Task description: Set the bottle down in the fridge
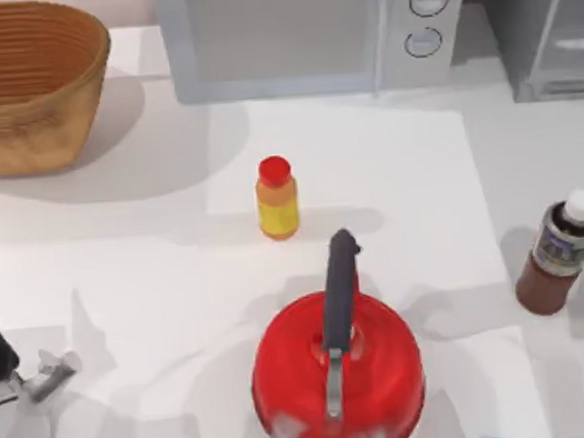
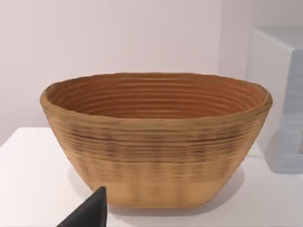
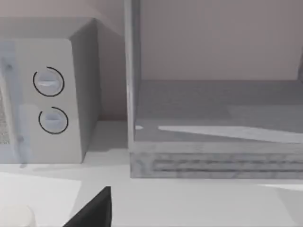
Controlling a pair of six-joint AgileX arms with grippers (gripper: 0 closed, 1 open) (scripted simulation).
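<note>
- At the table's right edge the bottle stands upright and free, well apart from the fridge at the back right corner.
- Your left gripper is parked at the left edge; whether its jaws are open, I cannot tell.
- Grasp the brown body below the label, and keep it upright.

We count two bottles: the dark-brown bottle to the right of the red kettle, and a yellow-orange bottle behind the kettle. There is one kettle, one woven basket, one microwave and one fridge on the tabletop.
</note>
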